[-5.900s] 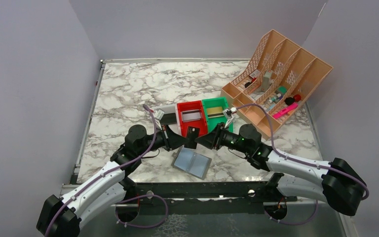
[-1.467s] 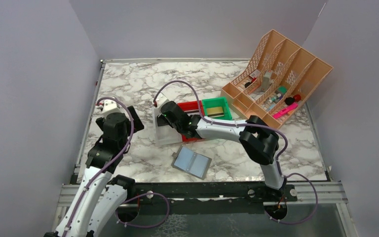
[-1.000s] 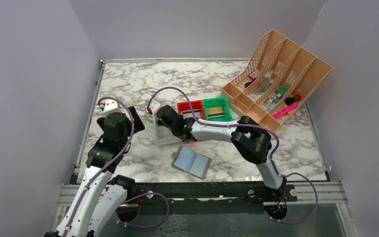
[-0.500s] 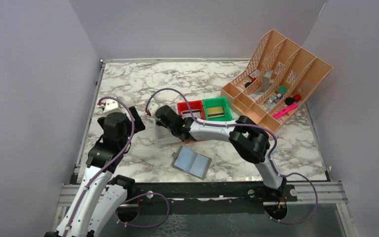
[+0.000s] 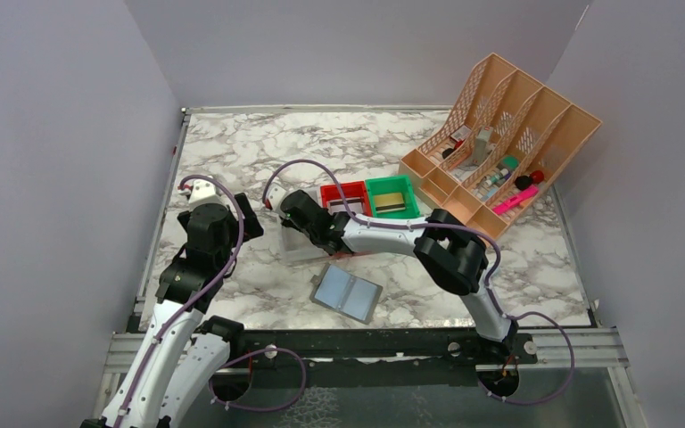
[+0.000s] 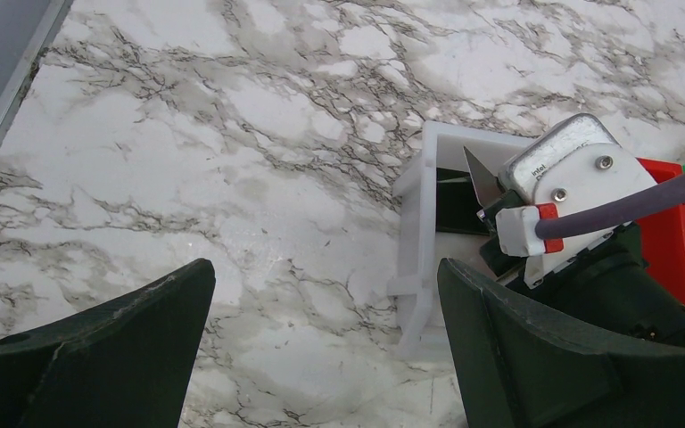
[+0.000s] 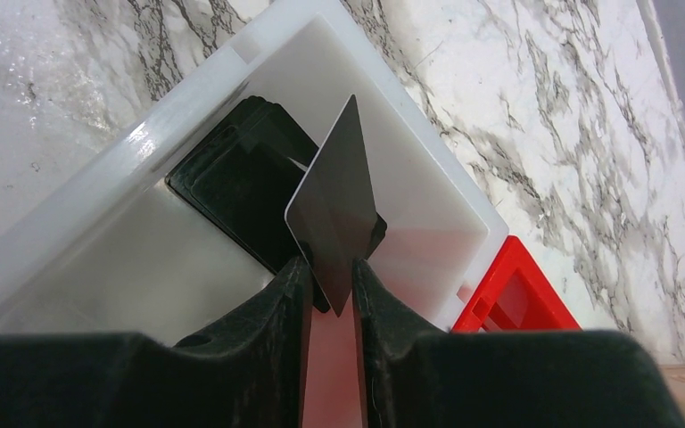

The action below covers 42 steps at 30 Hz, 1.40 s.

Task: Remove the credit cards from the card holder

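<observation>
our right claw [image 7: 330, 267] is closed almost all the way, its two dark fingers opening to let go of the lower corner of a thin black plastic card [image 7: 336, 201]. the card stands tilted on that corner above an open white plastic bin [image 7: 410, 192], which sits beside a red plastic bin [image 7: 508, 294]. inside the white bin a stack of black cards [image 7: 232, 192] lies pushed toward one corner; we cannot tell whether the tilted card touches it.

our left claw [image 6: 325, 272] is spread wide and holds nothing. it hangs over the grey-veined white marble table [image 6: 232, 134], just left of the white bin.

the small flat bifold card holder [image 5: 348, 292] lies open on the table near the front edge, its pale blue panel and grey panel facing up. it is just in front of the white bin and apart from both claws.

a green plastic bin [image 5: 371, 198] stands against the red one, and a peach slotted desk organiser [image 5: 535, 134] fills the far right corner.
</observation>
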Each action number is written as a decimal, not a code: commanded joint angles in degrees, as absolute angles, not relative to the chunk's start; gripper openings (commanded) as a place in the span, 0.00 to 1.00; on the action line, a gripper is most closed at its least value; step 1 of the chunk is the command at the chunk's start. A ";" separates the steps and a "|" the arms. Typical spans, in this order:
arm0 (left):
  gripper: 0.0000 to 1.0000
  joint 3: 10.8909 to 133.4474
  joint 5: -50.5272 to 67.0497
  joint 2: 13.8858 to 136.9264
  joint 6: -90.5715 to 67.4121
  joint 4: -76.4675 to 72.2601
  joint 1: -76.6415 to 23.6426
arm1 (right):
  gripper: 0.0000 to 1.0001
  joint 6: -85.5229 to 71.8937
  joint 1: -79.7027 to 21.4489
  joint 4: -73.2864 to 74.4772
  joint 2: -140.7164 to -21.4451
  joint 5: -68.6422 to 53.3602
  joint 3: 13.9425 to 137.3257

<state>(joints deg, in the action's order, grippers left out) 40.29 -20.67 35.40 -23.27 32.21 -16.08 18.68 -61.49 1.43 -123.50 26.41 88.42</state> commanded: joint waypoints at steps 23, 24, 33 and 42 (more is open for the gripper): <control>0.99 39.46 -17.92 34.77 -22.02 30.25 -15.42 | 0.40 6.76 -61.36 1.02 -117.01 22.34 87.14; 0.99 39.46 -17.79 34.76 -21.98 30.24 -15.39 | 0.42 4.54 -61.35 0.14 -114.27 21.78 85.26; 0.99 38.75 -9.75 34.93 -19.89 28.35 -15.44 | 0.55 -24.04 -61.34 -2.60 -83.89 21.77 56.69; 0.82 34.00 25.36 40.11 -29.81 16.64 -16.14 | 0.63 -49.17 -61.35 3.31 -64.36 21.10 36.53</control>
